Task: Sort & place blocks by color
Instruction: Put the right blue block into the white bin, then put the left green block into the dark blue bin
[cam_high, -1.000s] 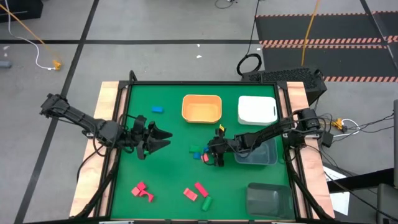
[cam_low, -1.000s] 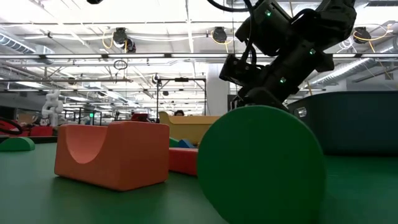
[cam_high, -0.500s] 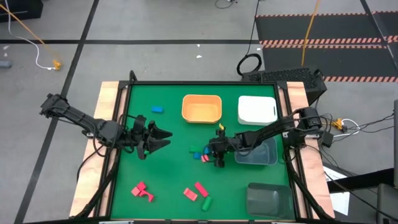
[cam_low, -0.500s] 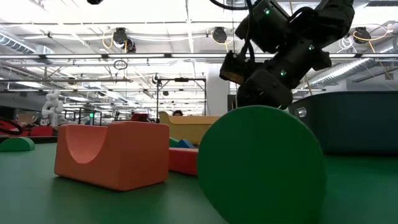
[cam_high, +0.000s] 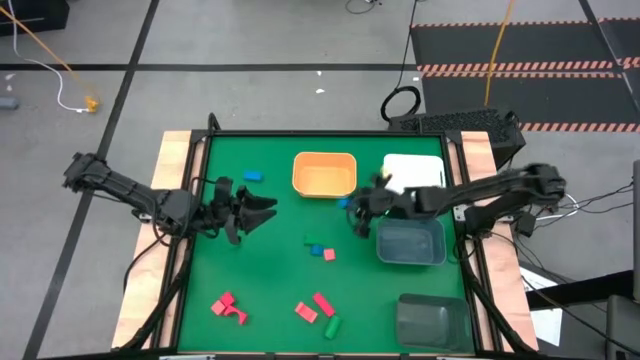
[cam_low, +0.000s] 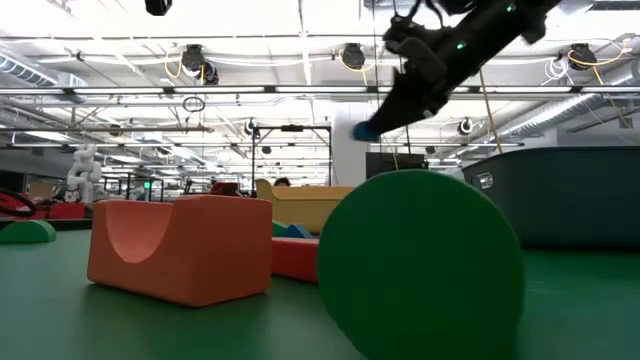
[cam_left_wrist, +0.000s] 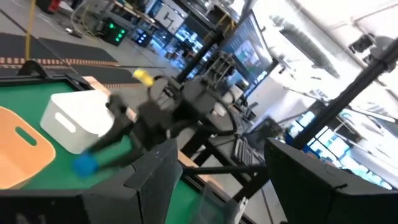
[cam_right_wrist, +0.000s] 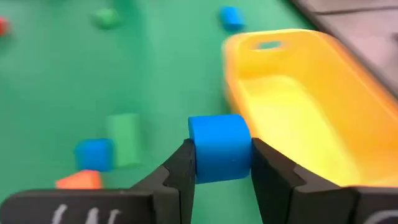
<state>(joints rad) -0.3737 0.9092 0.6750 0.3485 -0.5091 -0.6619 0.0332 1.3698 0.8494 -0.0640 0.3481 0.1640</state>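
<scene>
- High view, far left: I see my left hand (cam_high: 262, 208) hovering over the green table (cam_high: 270, 280), fingers apart and empty.
- A small blue block (cam_high: 253, 176) lies near the table's far edge, left of the orange plastic bin (cam_high: 324, 173).
- Mid-table, a green, a blue and a red piece (cam_high: 329, 254) sit bunched together.
- My right hand (cam_high: 352, 205) is clamped on a blue cube (cam_right_wrist: 219, 147), raised between that orange bin and the clear grey bin (cam_high: 410, 243).

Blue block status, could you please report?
Right pincer shut on blue block, lifted beside orange bin. Left pincer open, waiting left. Nothing in the way.
</scene>
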